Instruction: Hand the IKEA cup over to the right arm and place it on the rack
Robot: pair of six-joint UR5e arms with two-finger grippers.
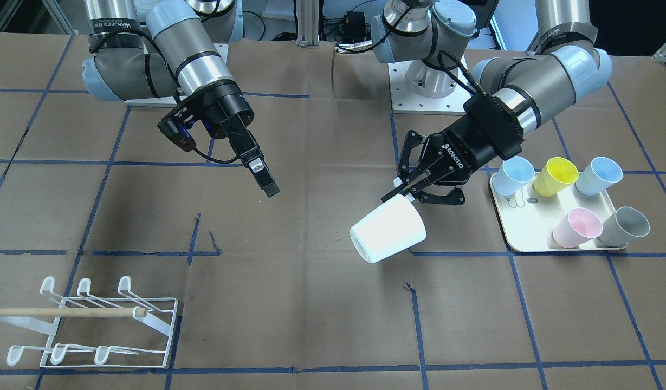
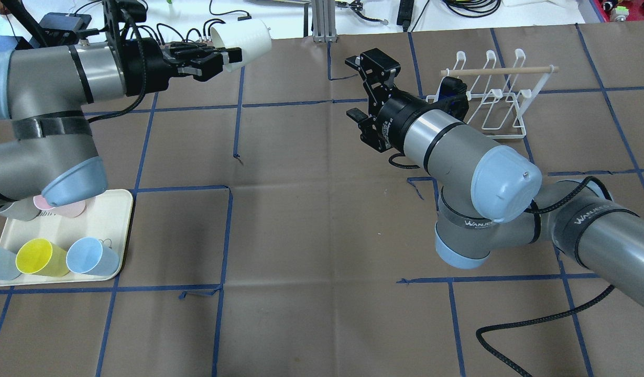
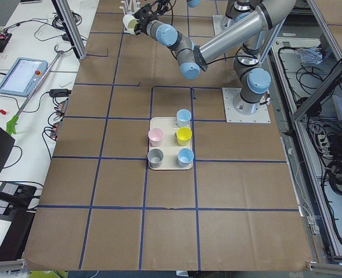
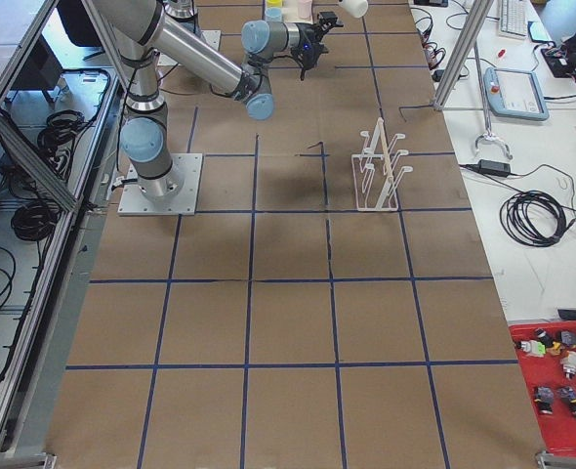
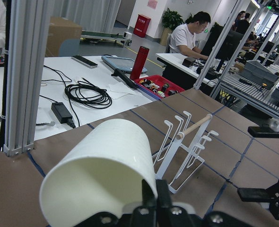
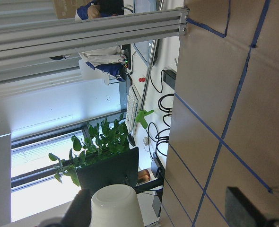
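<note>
Left gripper (image 1: 407, 196) was clamped on the white IKEA cup (image 1: 388, 230), and you had it aloft over mid-table, tipped on its side. Right gripper (image 1: 267, 185) hung well apart from it, spread wide in its wrist view and holding nothing. I'd call that the handover approach. Next you'd need those slim fingers brought round the cup's free end before the left lets go. The rack (image 1: 67, 312) waited on the right gripper's side, well apart from both. Your cream tray (image 1: 521, 218) carried five upright cups, each looking empty: a light-blue cup (image 1: 514, 176), a yellow cup (image 1: 555, 176), a second light-blue cup (image 1: 598, 176), a pink cup (image 1: 576, 227) and a grey cup (image 1: 625, 226).
</note>
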